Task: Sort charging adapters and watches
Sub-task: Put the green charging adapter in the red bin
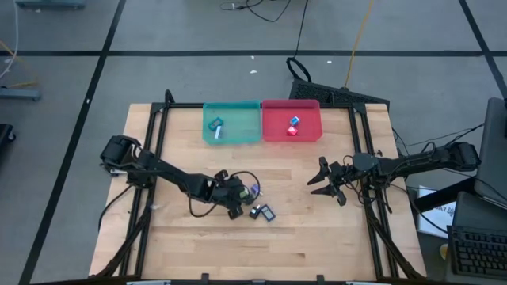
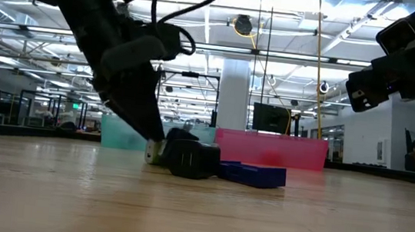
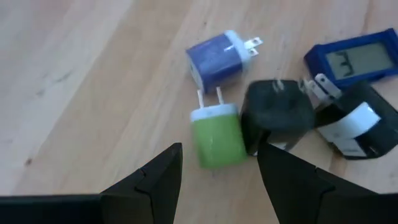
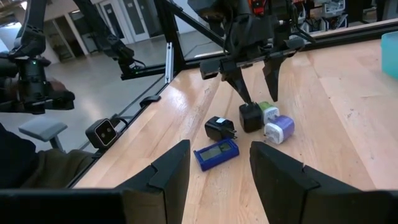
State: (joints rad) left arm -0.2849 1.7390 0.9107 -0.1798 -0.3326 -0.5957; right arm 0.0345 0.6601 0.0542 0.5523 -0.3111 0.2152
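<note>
Wooden table planks carry a tight cluster of small parts, and the green adapter (image 3: 216, 134) in it serves as the landmark. It lies prongs away from the left gripper (image 3: 219, 163), whose fingers stand released and spread either side of it, not yet touching. Against one side of the green adapter sits a black adapter (image 3: 275, 115), touching or nearly so; beyond that lies a second black one with a white face (image 3: 356, 129). Just past the green adapter's prongs is a purple-blue adapter (image 3: 217, 58), and farthest off in the cluster a blue watch (image 3: 354, 59) lies flat with its face up.

Well beyond the cluster, at the table's far edge, a teal tray (image 1: 231, 123) holds a whitish-strapped watch (image 1: 216, 127), and a red tray (image 1: 291, 120) beside it holds two adapters (image 1: 293, 127).

The right gripper (image 1: 326, 180) hovers well away from the green adapter over bare table, fingers parted though holding nothing.

The risk, as I judge it, is crowding. One left finger (image 3: 292, 180) comes down very near the first black adapter, so closing may pinch both pieces, or shove the black one into its neighbours and scatter the cluster. The green block is also small and smooth; an off-centre squeeze may twist it or squirt it out.
</note>
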